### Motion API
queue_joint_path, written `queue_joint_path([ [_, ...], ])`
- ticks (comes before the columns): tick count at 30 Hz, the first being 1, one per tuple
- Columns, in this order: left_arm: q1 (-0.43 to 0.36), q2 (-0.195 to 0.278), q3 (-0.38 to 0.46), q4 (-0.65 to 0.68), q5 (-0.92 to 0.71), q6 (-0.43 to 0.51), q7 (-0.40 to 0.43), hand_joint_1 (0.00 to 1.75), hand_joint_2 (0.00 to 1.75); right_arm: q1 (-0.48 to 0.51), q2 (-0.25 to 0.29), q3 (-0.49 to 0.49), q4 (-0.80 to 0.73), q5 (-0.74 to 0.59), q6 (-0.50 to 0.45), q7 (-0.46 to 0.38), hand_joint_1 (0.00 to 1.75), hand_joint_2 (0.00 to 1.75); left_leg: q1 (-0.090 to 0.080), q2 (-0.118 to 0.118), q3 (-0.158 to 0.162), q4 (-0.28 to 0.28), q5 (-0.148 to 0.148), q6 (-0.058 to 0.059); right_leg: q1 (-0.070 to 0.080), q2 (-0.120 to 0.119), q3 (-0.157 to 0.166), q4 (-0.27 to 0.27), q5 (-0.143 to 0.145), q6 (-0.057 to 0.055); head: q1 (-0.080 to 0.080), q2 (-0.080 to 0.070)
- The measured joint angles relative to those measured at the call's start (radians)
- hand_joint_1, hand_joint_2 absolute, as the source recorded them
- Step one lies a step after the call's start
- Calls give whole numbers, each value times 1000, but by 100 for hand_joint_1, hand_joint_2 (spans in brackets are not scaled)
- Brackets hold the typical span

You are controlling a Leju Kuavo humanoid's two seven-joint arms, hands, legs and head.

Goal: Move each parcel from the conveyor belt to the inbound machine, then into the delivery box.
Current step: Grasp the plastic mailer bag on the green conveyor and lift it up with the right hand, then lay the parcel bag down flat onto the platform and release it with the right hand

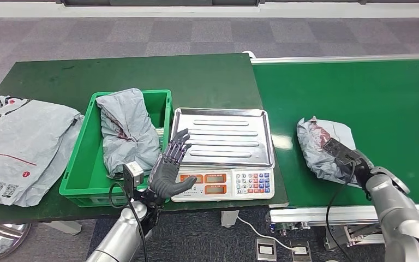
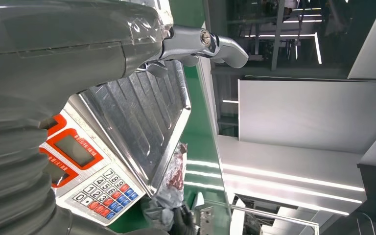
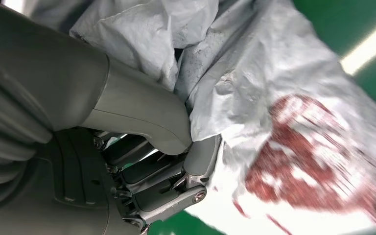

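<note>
- The dark green bench point(image 1: 142, 71) lies under and ahead of the left hand, carrying the crate, the scale and a big bag
- The bright green conveyor belt point(image 1: 360, 93) stretches ahead of the right hand and out to its right
- A large flat grey plastic mailer bag with red and black print point(image 1: 19, 147) lies on the bench well to the left of the left hand
- The green plastic delivery crate point(image 1: 84, 174) sits just left of the left hand, with a crumpled grey plastic parcel point(image 1: 125, 131) inside it
- The silver tray-topped weighing scale with a red and white keypad front point(image 1: 223, 136) stands just right of the left hand
- A crumpled grey plastic parcel with a dark red patch point(image 1: 319, 144) lies on the belt, in the right hand's grasp
- The right hand point(image 1: 345, 155) has thumb and fingers point(image 3: 137, 117) clamped on that parcel's folds
- The left hand point(image 1: 169, 166) is raised between crate and scale, fingers apart, holding nothing
</note>
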Motion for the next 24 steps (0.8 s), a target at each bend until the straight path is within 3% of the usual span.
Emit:
queue_joint_path([
  [2,0,0,1,0,0,0,0,0,175,5,7,0,-24,-41,-45,-41,175,175,0,0,0,0,0,0,0,0,0,0,0,0,0,0],
  [6,0,-1,1,0,0,-2,0,0,175,36,29,-23,-130,-219,-231,-201,175,175,0,-1,0,0,0,0,0,-1,-1,0,0,0,0,0],
  [12,-5,-11,1,8,-1,-5,0,0,175,181,84,-110,-479,-537,-425,-388,175,175,0,-6,-2,0,0,0,0,-6,-1,0,-2,0,0,0],
  [17,-10,-18,1,19,-1,-6,0,0,175,298,140,-130,-838,-654,-612,-422,175,175,0,-7,-3,0,0,0,0,-6,-1,0,-3,-1,0,0],
  [24,-26,-26,1,37,1,-6,0,0,175,298,175,-24,-1100,-602,-832,-422,175,175,0,-2,-3,-1,1,-1,0,-3,-3,0,-1,-1,0,0],
])
